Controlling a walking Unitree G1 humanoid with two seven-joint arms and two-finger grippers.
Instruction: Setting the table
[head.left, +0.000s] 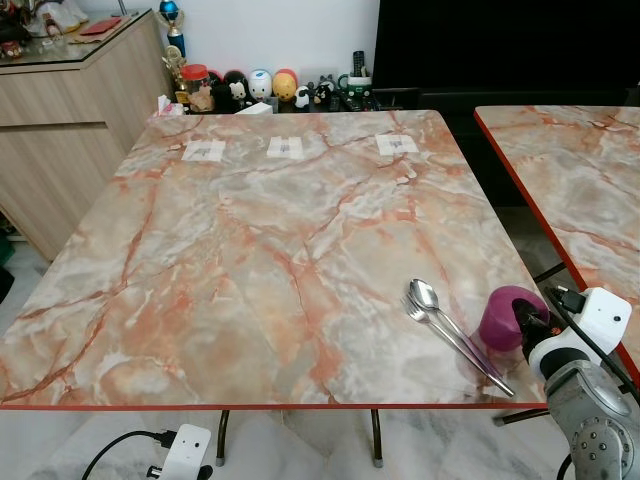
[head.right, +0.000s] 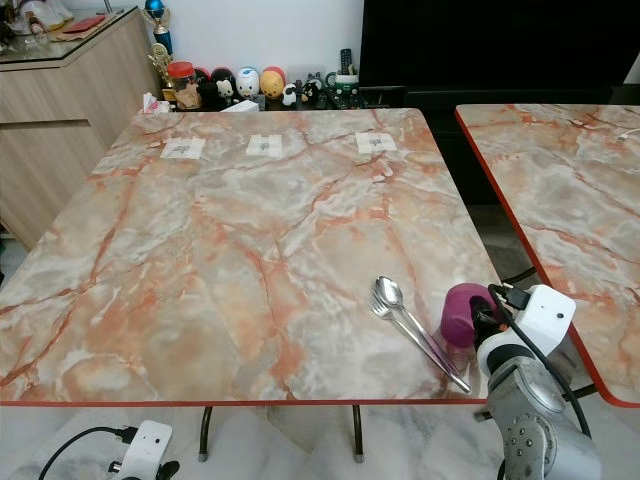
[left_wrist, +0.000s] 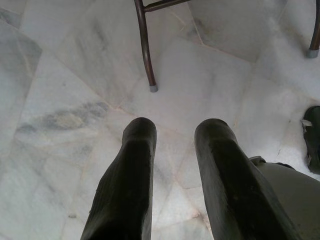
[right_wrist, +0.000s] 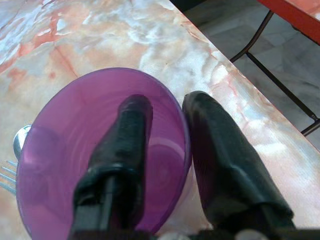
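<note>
Right gripper (right_wrist: 162, 107) reaching in from the near right corner, silver arm bent upward, jaws open around the wall of the purple cup (head.left: 508, 317): one finger inside, one outside. Cup at the near right edge of the marble surface (head.left: 270, 250), standing upright. Spoon (head.left: 424, 293) and fork (head.left: 418, 311) side by side, just left of the cup. Three paper tags near the far edge; figurines (head.left: 260, 88) beyond, wooden cabinet (head.left: 70, 120) far left, second table (head.left: 580, 170) right. Left gripper (left_wrist: 175, 132) hanging low over pale floor tiles (left_wrist: 60, 90), jaws apart, holding nothing.
</note>
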